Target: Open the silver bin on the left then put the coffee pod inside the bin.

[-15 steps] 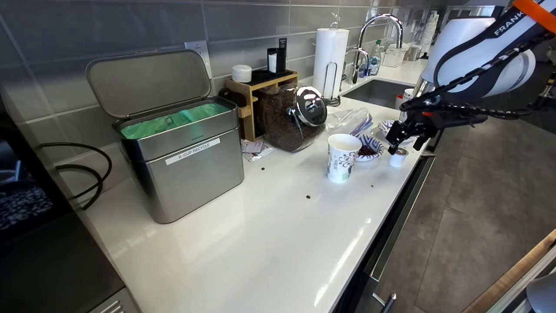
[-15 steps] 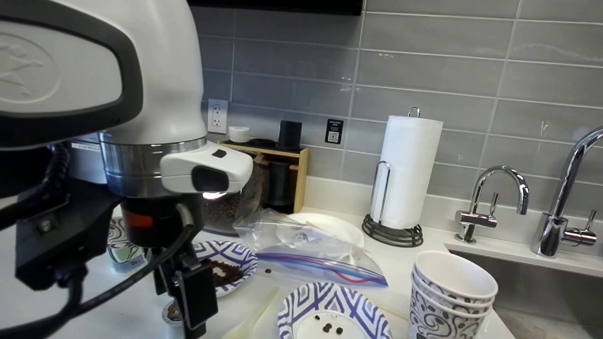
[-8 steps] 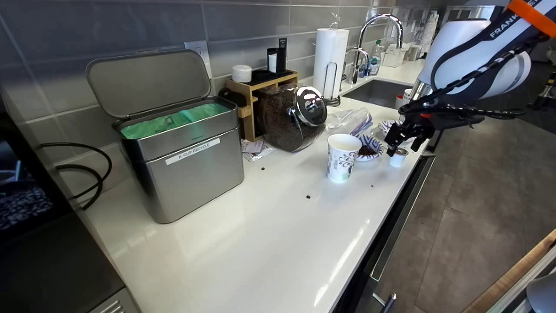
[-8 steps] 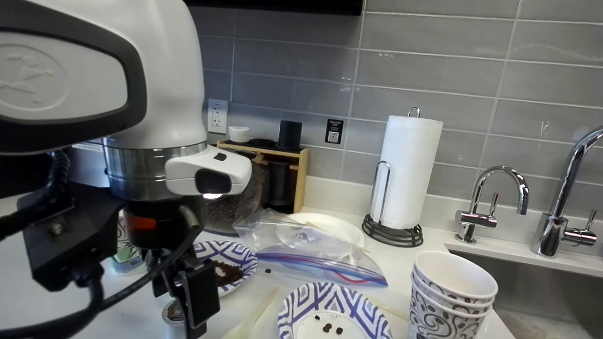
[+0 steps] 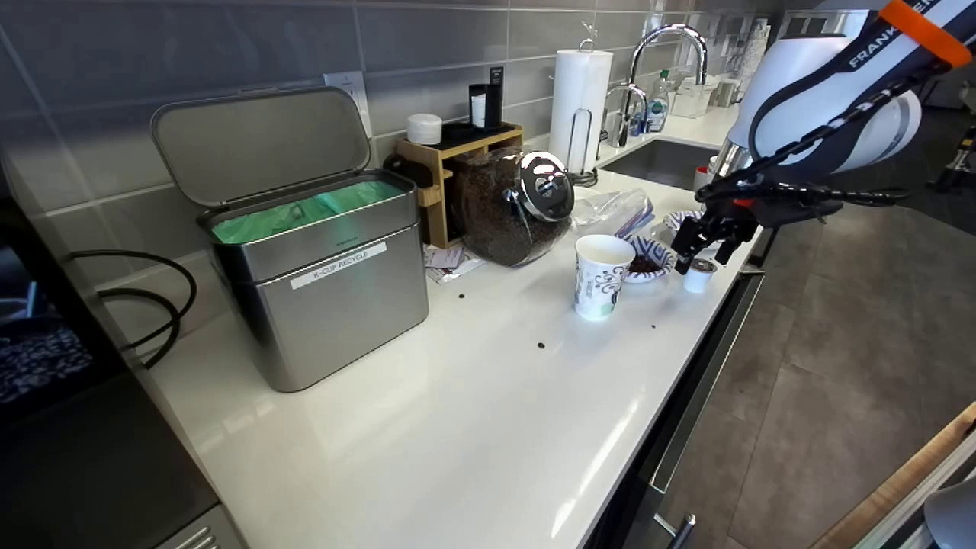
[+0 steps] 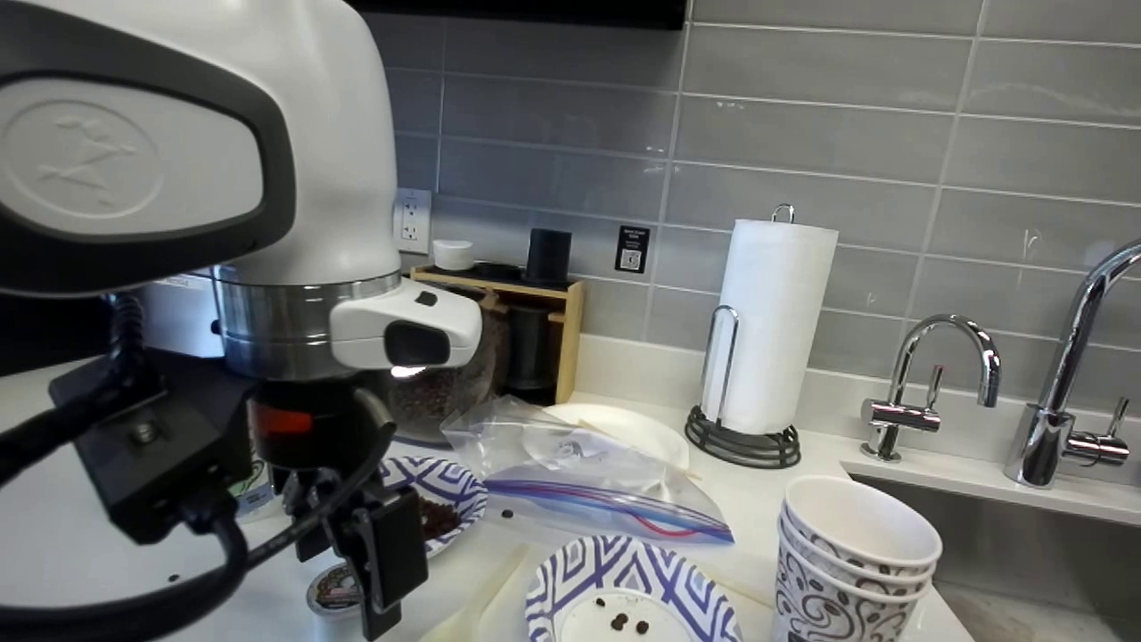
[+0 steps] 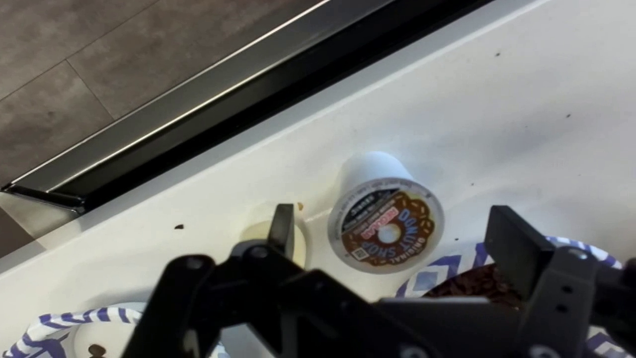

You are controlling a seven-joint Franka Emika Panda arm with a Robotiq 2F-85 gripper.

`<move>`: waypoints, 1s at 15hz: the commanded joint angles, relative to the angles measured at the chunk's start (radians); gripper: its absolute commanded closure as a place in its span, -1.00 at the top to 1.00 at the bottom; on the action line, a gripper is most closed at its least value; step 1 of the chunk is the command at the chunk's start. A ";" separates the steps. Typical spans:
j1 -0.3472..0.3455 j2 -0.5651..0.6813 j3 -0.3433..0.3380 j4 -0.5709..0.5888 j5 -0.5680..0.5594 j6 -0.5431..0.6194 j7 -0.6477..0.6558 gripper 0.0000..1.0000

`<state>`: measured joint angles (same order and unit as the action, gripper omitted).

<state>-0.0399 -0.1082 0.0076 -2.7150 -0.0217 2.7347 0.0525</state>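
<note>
The silver bin point(image 5: 343, 305) stands at the left of the counter in an exterior view, its lid point(image 5: 267, 145) raised and green liner point(image 5: 313, 210) showing. Part of it shows behind the arm in an exterior view point(image 6: 178, 312). The coffee pod point(image 5: 697, 279) stands upright near the counter's front edge, white with a brown donut label; it also shows in an exterior view point(image 6: 335, 603) and in the wrist view point(image 7: 387, 228). My gripper point(image 5: 701, 255) is open and empty just above the pod. In the wrist view the pod appears between the spread fingers point(image 7: 392, 219), apart from both.
A paper cup point(image 5: 598, 278) and a patterned plate of coffee grounds point(image 6: 446, 486) stand beside the pod. A second plate point(image 6: 553, 580), plastic bag point(image 6: 606, 481) and stacked cups point(image 6: 856, 553) lie nearby. A bean jar point(image 5: 503, 213) and wooden box point(image 5: 435, 191) stand beside the bin.
The arm and gripper have shifted slightly, leftward in an exterior view and rightward in an exterior view. The fingers stay open. The bin and the pod have not moved.
</note>
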 commanded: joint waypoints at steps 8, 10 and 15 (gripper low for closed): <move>0.011 0.047 -0.007 0.026 0.002 0.011 -0.029 0.19; 0.013 0.046 -0.007 0.030 0.010 0.002 -0.036 -0.18; 0.016 0.033 -0.008 0.039 0.024 -0.019 -0.041 -0.18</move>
<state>-0.0377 -0.0763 0.0076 -2.6892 -0.0226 2.7348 0.0320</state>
